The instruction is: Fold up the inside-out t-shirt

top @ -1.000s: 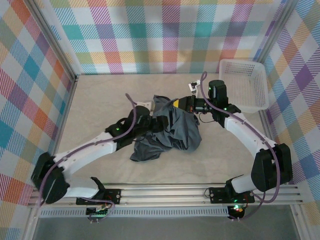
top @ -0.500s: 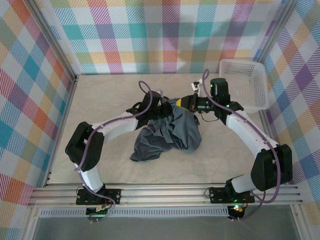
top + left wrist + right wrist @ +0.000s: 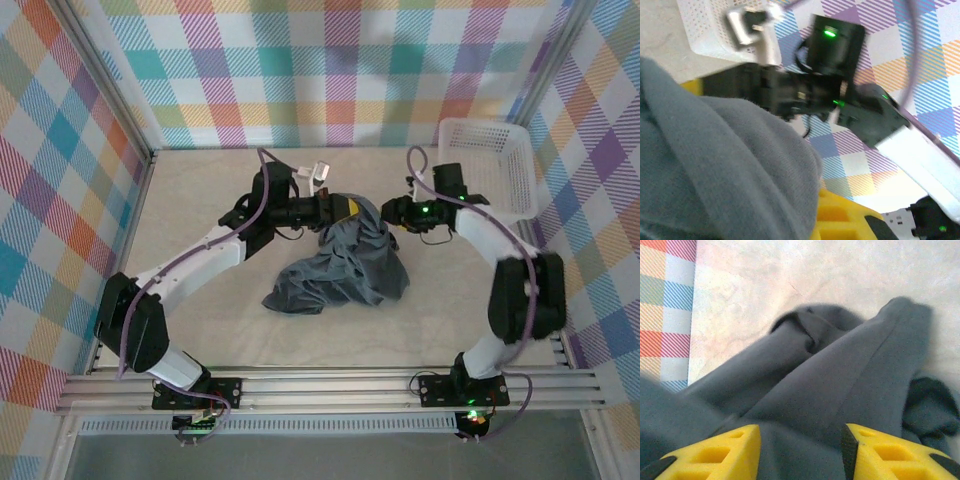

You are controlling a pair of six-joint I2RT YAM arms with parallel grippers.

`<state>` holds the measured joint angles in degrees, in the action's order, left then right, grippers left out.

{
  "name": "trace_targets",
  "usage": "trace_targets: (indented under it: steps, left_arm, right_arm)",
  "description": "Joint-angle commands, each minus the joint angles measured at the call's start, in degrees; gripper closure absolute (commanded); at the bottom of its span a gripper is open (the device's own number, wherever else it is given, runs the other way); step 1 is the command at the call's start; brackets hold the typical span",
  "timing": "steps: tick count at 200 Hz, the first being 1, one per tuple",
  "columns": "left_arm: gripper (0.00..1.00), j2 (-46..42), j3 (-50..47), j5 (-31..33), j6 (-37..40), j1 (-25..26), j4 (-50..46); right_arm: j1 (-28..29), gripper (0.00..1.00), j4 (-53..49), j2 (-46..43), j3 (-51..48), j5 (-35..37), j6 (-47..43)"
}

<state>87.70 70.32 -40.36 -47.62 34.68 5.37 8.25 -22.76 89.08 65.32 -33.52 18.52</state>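
Observation:
The inside-out t-shirt [image 3: 345, 270] lies crumpled in a dark grey heap at the middle of the table. Its upper edge is drawn up to my left gripper [image 3: 352, 209], which is shut on it. In the left wrist view the grey cloth [image 3: 715, 165] drapes over one yellow finger [image 3: 850, 220]. My right gripper [image 3: 388, 213] hovers just right of that spot, over the shirt's upper right part. Its yellow fingers [image 3: 710, 455] stand apart, open, with folds of the shirt [image 3: 840, 385] lying below and between them.
A white plastic basket [image 3: 490, 170] stands at the back right corner, behind the right arm. Checked walls close the table on three sides. Bare beige tabletop [image 3: 200, 200] lies left of and in front of the shirt.
My left gripper rose from the shirt's left side to its upper edge and shut on it. My right gripper opened, let the cloth go and drew back a little to the right.

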Motion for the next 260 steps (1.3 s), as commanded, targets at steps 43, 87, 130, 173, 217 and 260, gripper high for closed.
trace_targets:
  steps: [43, 87, 130, 173, 217, 260]
  left_arm:
    - [1.00, 1.1, 4.2, -0.9, 7.4, -0.8, -11.2]
    - [1.00, 1.3, 5.5, -1.7, 7.3, -0.8, -11.0]
    - [1.00, 4.1, 8.3, 5.2, 10.9, -6.3, -17.1]
    - [0.60, 10.5, 9.3, 6.5, 12.3, -7.4, -10.4]
    - [0.49, -4.2, 1.0, 19.4, 22.1, -7.4, -16.6]
    - [0.48, -12.8, -5.3, 30.2, 27.6, 5.9, -19.4]
  right_arm:
    - [7.1, 0.24, 23.4, -30.6, -21.0, 0.0, -8.2]
    - [8.6, 0.53, 24.6, -17.6, -13.5, -6.6, -7.6]
    - [8.6, 1.00, 27.6, -16.8, -8.3, -20.8, 8.3]
    - [8.6, 1.00, 46.9, -22.2, -16.5, -10.5, 37.6]
    - [8.6, 1.00, 37.7, -16.3, -10.2, -9.0, 41.0]
    - [8.7, 1.00, 31.3, -13.4, -6.6, -8.3, 41.9]
